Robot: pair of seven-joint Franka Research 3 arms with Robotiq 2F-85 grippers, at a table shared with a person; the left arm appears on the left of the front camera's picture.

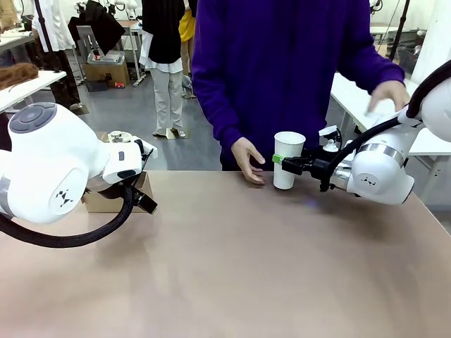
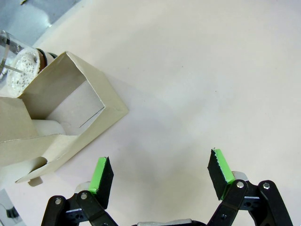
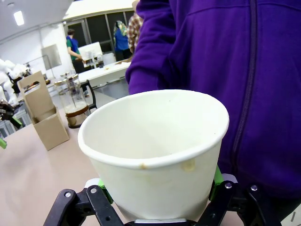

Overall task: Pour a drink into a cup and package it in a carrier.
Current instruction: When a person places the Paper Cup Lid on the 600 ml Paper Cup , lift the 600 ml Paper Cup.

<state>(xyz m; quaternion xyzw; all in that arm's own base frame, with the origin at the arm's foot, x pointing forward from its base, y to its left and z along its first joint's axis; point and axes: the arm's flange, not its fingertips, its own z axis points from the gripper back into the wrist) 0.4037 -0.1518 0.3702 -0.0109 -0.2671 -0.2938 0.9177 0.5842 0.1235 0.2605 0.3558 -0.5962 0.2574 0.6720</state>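
Observation:
The cup (image 1: 288, 159) is a white paper cup with no lid, standing at the table's far edge. My right gripper (image 1: 284, 161) is shut on it, green pads against both sides; in the right wrist view the cup (image 3: 155, 150) looks empty, with small brown stains at its rim. A person's hand (image 1: 246, 160) rests just left of it. The brown cardboard carrier (image 2: 66, 113) lies ahead and to the left of my left gripper (image 2: 161, 169), which is open over bare table. The glass carafe (image 3: 74, 100) holds a little brown drink (image 3: 73, 111) and stands beside the carrier (image 3: 43, 117).
The person in a purple top (image 1: 282, 63) stands close behind the cup. My bulky left arm (image 1: 56, 169) hides much of the carrier in the front view. The tan tabletop (image 1: 232, 267) stretches across the middle and front.

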